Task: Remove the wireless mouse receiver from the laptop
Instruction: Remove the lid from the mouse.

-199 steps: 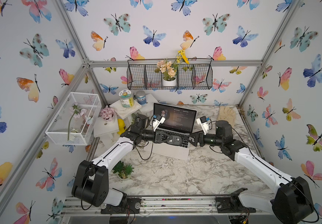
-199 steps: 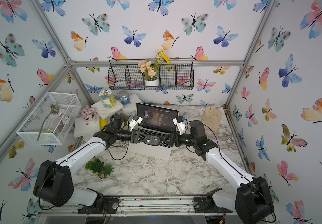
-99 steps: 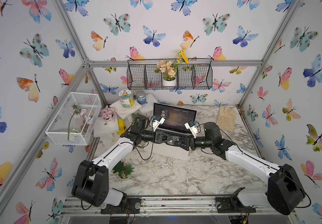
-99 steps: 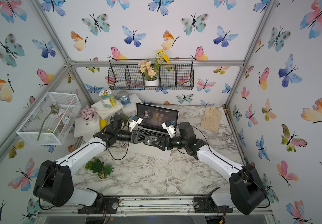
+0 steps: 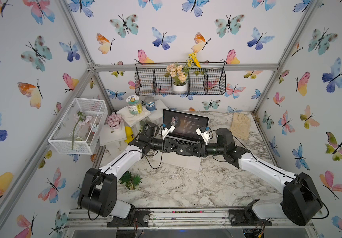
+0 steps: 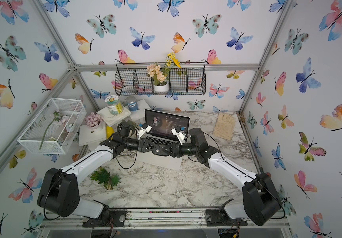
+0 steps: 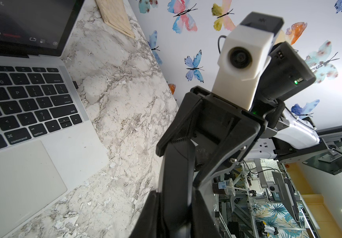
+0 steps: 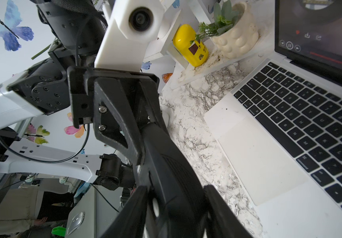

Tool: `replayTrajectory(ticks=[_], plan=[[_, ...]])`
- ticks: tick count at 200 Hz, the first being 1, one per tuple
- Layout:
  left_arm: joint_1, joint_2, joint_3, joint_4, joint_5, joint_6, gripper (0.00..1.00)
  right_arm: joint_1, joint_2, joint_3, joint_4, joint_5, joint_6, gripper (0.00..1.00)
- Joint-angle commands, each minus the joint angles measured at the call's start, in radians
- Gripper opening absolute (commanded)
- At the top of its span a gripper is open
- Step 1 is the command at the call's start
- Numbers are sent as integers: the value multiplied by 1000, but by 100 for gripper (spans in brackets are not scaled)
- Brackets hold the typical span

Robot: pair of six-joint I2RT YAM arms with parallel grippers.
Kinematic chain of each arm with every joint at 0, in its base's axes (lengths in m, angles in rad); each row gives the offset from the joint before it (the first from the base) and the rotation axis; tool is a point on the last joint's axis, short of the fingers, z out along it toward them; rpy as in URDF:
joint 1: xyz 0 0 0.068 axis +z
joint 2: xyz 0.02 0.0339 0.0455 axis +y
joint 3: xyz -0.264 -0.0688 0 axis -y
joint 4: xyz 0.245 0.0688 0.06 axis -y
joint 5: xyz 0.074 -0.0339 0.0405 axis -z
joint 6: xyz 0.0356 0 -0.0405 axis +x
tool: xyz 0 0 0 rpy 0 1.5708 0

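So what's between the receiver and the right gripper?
Only bare marble tabletop, seen in the left wrist view, separates the receiver from the right gripper.

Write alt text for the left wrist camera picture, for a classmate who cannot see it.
A tiny black receiver sits plugged into the side of an open silver laptop on a marble table. Close to the lens, the right gripper and its white camera point back at it.

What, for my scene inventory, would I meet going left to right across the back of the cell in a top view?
White wire cage, pink flowers, green-labelled jar, blue jar, laptop, beige gloves.
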Motion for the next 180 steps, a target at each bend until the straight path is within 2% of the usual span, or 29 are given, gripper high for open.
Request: replayTrajectory(ticks=[1, 11, 48, 100, 138, 166, 173, 180], plan=[[12, 8, -5, 11, 50, -8, 0, 4, 14, 13, 21, -15, 5, 52], [13, 9, -5, 12, 49, -10, 0, 5, 20, 15, 22, -23, 8, 55], [15, 16, -2, 10, 47, -11, 0, 5, 37, 17, 1, -40, 0, 57], [17, 17, -1, -1, 51, -4, 0, 5, 32, 14, -6, -25, -7, 40], [17, 20, 0, -4, 58, 0, 0, 5, 32, 16, 2, -24, 0, 37], [18, 26, -2, -1, 59, -3, 0, 5, 43, 19, 25, -40, 16, 41], [18, 26, -4, -1, 59, -1, 0, 5, 45, 20, 26, -45, 19, 45], [17, 26, -5, -1, 58, -1, 0, 4, 45, 22, 26, -47, 21, 53]])
